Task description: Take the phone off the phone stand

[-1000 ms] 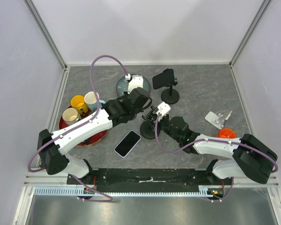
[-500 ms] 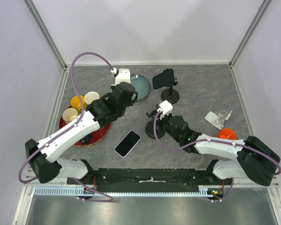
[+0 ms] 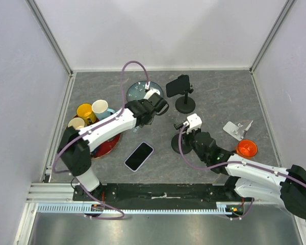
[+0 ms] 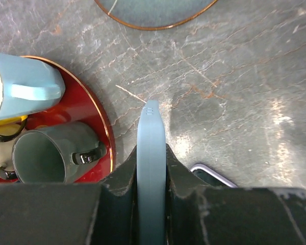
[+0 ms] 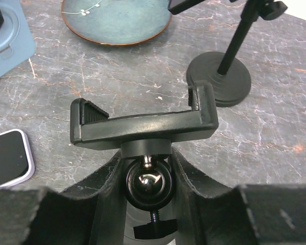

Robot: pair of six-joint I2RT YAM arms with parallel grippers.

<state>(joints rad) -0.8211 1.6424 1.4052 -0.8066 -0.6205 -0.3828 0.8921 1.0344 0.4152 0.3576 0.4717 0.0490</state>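
Since your left tool is clamped on the blue phone, held edge-up over the desk near the red tray, your right tool, closed round the phone stand at its ball joint, likely steadies that empty stand.

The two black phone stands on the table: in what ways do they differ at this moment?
The near stand has an empty clamp, whereas the far stand carries a dark phone in its clamp. The right hand grips the near stand at its ball joint, while nothing holds the far stand. Both stands are black and have a round base.
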